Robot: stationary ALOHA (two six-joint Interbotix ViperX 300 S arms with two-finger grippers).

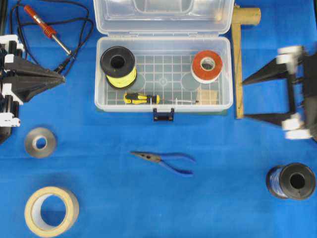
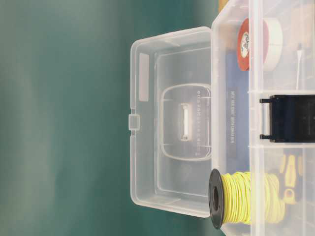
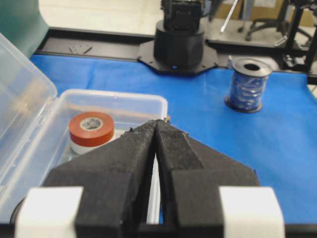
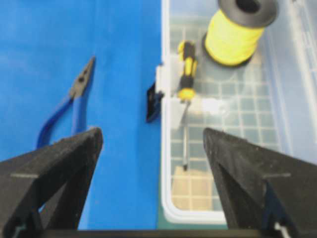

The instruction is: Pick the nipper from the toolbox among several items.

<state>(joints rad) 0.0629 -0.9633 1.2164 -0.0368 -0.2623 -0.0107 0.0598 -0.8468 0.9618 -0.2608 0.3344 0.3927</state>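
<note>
The nipper (image 1: 166, 161), blue-handled with dark pointed jaws, lies flat on the blue cloth in front of the toolbox (image 1: 226, 74), outside it. The clear toolbox stands with its lid open. My right gripper (image 1: 244, 99) hovers open just right of the toolbox with nothing between its fingers. In the right wrist view the nipper (image 4: 74, 101) lies to the left, beyond the open gripper (image 4: 153, 134), and the toolbox rim (image 4: 165, 148) runs between the fingers. At the far left, my left gripper (image 1: 64, 78) is shut and empty; its tips (image 3: 157, 124) meet.
Inside the toolbox are a yellow wire spool (image 1: 118, 64), red tape (image 1: 206, 64), a yellow-black screwdriver (image 1: 141, 98) and a wood block (image 1: 208, 95). Outside lie a soldering iron (image 1: 47, 27), grey ring (image 1: 40, 142), masking tape (image 1: 51, 210), blue spool (image 1: 291, 181) and wooden bar (image 1: 239, 64).
</note>
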